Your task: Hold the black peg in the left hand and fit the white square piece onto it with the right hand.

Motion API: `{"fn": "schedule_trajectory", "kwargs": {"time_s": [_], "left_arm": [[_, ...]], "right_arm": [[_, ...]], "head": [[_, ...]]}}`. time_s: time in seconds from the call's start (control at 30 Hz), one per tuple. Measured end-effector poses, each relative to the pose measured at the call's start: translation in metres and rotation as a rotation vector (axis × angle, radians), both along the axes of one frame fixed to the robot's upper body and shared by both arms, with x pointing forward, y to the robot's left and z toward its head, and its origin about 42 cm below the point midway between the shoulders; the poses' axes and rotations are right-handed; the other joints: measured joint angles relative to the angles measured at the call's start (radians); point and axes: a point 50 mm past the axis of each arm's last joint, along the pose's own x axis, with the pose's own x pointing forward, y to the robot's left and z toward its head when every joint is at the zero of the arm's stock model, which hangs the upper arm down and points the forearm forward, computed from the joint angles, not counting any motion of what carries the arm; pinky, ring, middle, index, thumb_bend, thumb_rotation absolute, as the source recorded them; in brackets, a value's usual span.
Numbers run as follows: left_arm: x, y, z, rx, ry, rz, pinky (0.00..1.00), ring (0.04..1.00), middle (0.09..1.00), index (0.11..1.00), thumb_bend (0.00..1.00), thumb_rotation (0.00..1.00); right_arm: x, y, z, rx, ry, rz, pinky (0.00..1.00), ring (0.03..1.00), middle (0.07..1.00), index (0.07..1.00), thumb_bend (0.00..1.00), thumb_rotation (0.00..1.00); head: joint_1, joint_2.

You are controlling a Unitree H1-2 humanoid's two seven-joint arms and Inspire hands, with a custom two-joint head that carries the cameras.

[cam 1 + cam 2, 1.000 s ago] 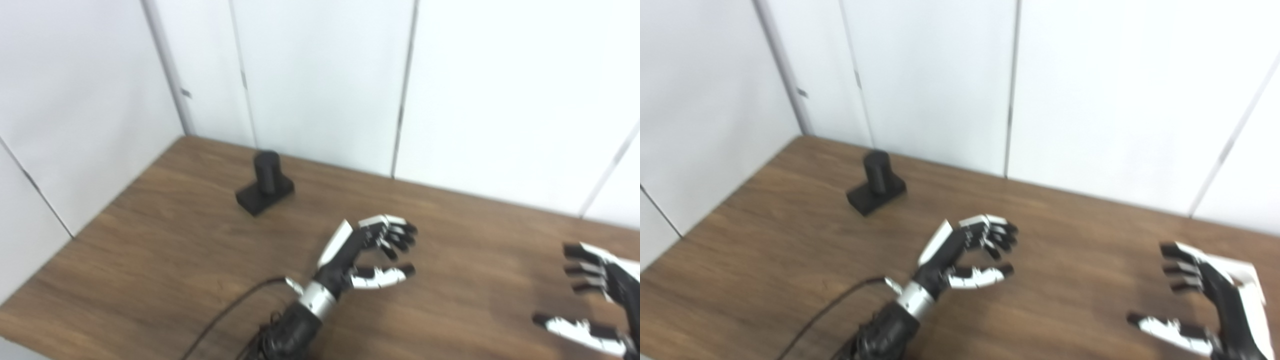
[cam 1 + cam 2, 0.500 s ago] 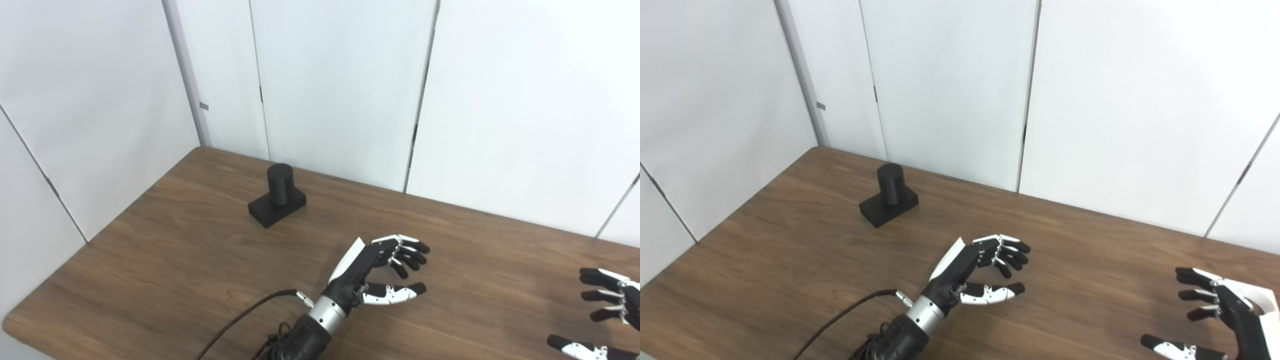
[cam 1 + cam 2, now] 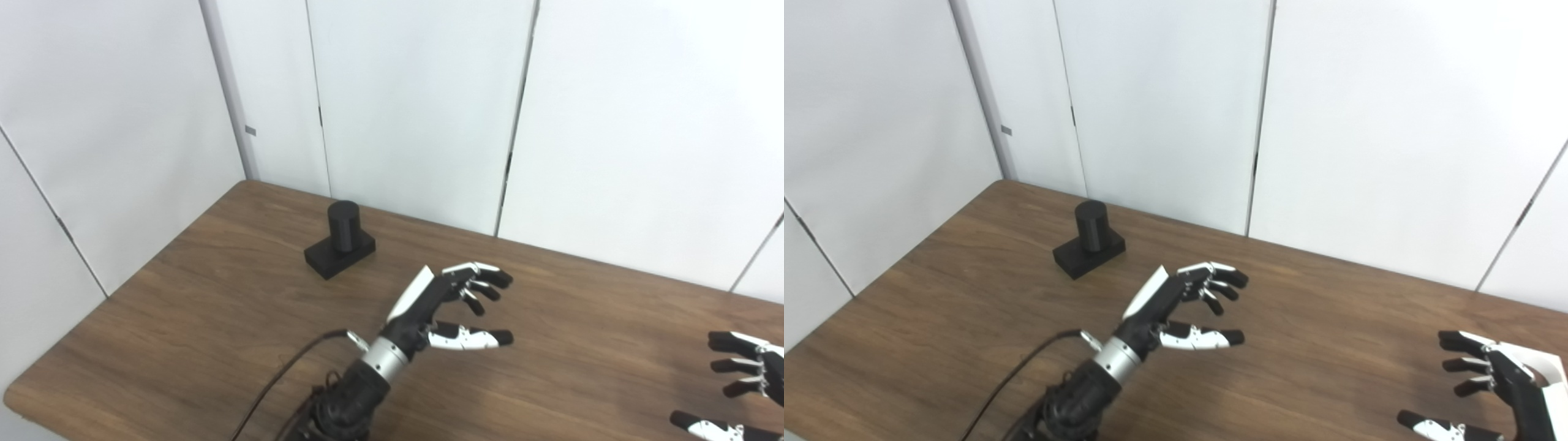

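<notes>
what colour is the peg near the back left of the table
Black all over, round post and square base alike: the peg shows best in the left eye view.

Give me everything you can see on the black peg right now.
The black peg is a short matte black cylinder with a flat top, standing upright on a low black rectangular base set askew to the table edges. It looks like plastic, though I can't be sure. It sits on the brown wood-grain tabletop near the far left corner, close to the white wall panels. Nothing touches it but the table; the left hand is open and apart from it, nearer the camera.
</notes>
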Motion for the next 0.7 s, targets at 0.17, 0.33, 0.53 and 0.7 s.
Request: {"fn": "schedule_trajectory", "kwargs": {"time_s": [0.17, 0.33, 0.53, 0.7], "left_arm": [[0.001, 0.011, 0.009, 0.053, -0.019, 0.02, 0.54, 0.714, 0.74, 0.698, 0.82, 0.13], [0.011, 0.026, 0.022, 0.08, -0.037, 0.064, 0.57, 0.711, 0.745, 0.708, 0.8, 0.09], [0.02, 0.046, 0.041, 0.083, -0.064, 0.147, 0.57, 0.707, 0.756, 0.713, 0.79, 0.11], [0.021, 0.056, 0.047, 0.086, -0.053, 0.18, 0.55, 0.702, 0.752, 0.716, 0.8, 0.1]], "right_arm": [[0.0, -0.001, 0.0, 0.0, -0.001, -0.002, 0.45, 0.62, 0.702, 0.69, 0.6, 0.0], [0.0, -0.001, 0.0, 0.0, -0.003, -0.002, 0.44, 0.618, 0.706, 0.694, 0.59, 0.0], [0.0, -0.002, 0.001, -0.003, -0.011, 0.002, 0.45, 0.618, 0.707, 0.695, 0.59, 0.0], [0.0, -0.002, 0.001, -0.005, -0.012, 0.002, 0.45, 0.619, 0.707, 0.695, 0.59, 0.0]], "head": [[0.006, -0.003], [0.008, -0.003], [0.009, -0.002], [0.006, 0.0]]}}
